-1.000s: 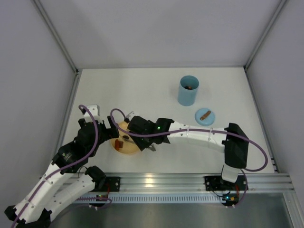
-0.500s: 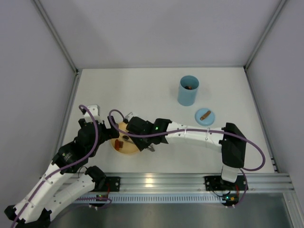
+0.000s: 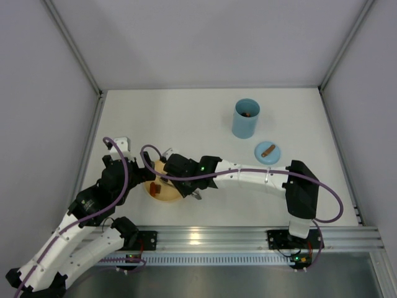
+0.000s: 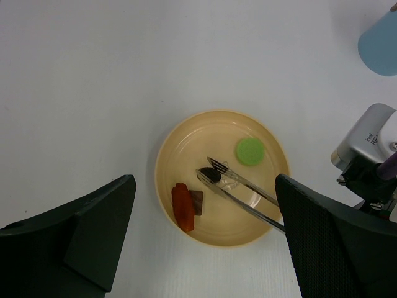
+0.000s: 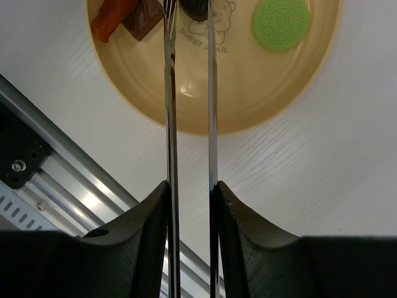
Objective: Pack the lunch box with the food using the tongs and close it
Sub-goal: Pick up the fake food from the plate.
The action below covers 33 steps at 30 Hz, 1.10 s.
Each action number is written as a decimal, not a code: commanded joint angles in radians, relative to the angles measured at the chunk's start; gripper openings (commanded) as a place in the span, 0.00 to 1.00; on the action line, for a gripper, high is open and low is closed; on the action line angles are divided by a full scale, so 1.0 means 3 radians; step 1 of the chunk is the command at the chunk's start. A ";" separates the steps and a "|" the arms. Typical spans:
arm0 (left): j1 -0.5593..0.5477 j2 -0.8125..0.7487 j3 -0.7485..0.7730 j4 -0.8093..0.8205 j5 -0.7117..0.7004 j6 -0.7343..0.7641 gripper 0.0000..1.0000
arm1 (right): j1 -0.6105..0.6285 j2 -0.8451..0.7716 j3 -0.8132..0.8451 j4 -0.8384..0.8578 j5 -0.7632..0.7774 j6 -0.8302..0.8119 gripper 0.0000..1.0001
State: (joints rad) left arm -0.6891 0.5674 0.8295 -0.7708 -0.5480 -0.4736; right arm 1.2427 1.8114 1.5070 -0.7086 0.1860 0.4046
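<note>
My right gripper (image 5: 189, 192) is shut on the silver tongs (image 5: 169, 124), squeezing both arms. The tong tips (image 4: 209, 167) sit on either side of a black food piece (image 4: 209, 176) on the yellow plate (image 4: 186, 139). A green disc (image 4: 249, 151), an orange piece (image 4: 182, 207) and a brown piece (image 4: 198, 202) also lie on the plate. My left gripper (image 4: 205, 205) hangs open above the plate, holding nothing. The light blue lunch box (image 3: 245, 118) stands open at the back right with something brown inside. Its lid (image 3: 268, 153) lies flat in front of it.
The plate (image 3: 162, 192) lies near the table's front edge, close to the metal rail (image 3: 248, 236). Grey walls (image 3: 62, 93) enclose the table on three sides. The right arm (image 3: 248, 172) stretches across the front of the table towards the plate.
The right gripper has squeezed the tongs narrower, bringing the tips in around the black piece. The right arm has shifted slightly left. The left arm has stayed put.
</note>
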 commanded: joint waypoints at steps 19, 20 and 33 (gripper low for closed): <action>-0.0019 -0.0025 0.0011 0.0033 -0.0070 -0.0027 0.99 | 0.0061 -0.0546 0.0013 -0.0036 0.0377 0.0052 0.22; -0.0019 -0.0020 0.0011 0.0033 -0.0075 -0.0027 0.99 | 0.0051 -0.0572 0.0008 -0.0056 0.0392 0.0053 0.22; -0.0019 -0.0015 0.0011 0.0033 -0.0076 -0.0027 0.99 | -0.0470 -0.1328 -0.0232 -0.0266 0.0515 0.0007 0.22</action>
State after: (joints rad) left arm -0.6895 0.5671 0.8295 -0.7708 -0.5484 -0.4736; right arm 1.1675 1.5238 1.4345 -0.7559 0.2958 0.4053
